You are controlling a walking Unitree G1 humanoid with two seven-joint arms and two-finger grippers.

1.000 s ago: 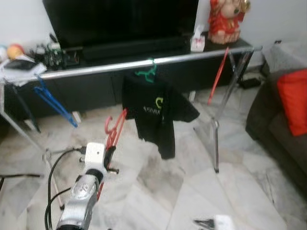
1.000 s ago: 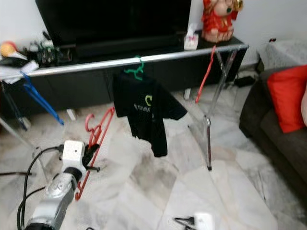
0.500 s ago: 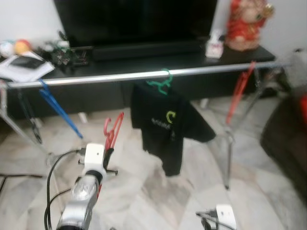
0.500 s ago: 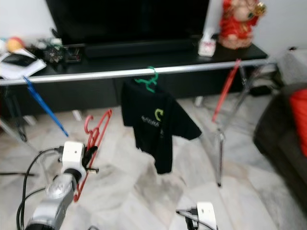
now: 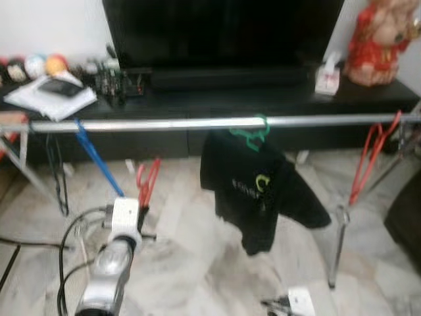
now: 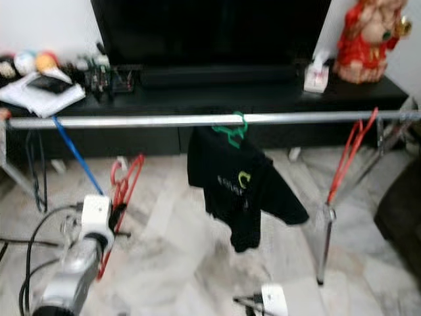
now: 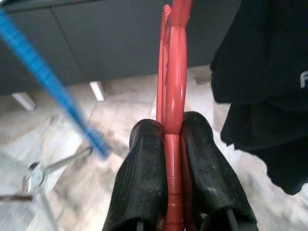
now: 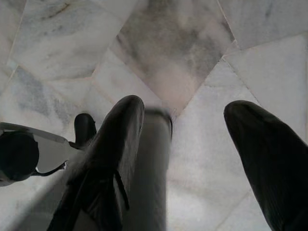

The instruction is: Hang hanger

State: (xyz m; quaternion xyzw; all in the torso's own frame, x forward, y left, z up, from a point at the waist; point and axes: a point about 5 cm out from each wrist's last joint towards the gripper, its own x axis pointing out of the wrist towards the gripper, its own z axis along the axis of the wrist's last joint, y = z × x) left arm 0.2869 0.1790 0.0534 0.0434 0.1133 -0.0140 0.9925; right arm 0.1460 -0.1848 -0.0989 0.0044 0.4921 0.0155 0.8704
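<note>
Hanger-hanging rail (image 5: 164,124): a long silver bar runs level across the room from left to right, on splayed metal legs over a pale marble floor (image 5: 197,263). Beyond it, at the far side, a low black TV console (image 5: 217,99) carries a large dark television (image 5: 223,29), a red figurine (image 5: 381,39) at the far right, a small tissue box (image 5: 327,79) beside it, and papers and cluttered small items at the far left.

A black T-shirt (image 5: 256,191) hangs from the rail near its middle on a green hanger (image 5: 250,135); a yellow-green logo and a line of pale lettering show on the chest, too blurred to read. A bare red hanger (image 5: 368,158) hangs from the rail at the right, and a blue hanger (image 5: 92,155) slants down from it at the left.

The left gripper (image 5: 138,214) is raised at the near left, below the rail and between the blue hanger and the T-shirt. Its two black fingers (image 7: 144,178) are pressed together on the red hanger (image 7: 174,96) that it holds, the hook end pointing up toward the rail but not touching it.

The right gripper (image 8: 183,144) hangs low at the near right over the marble, its fingers spread with nothing between them.
</note>
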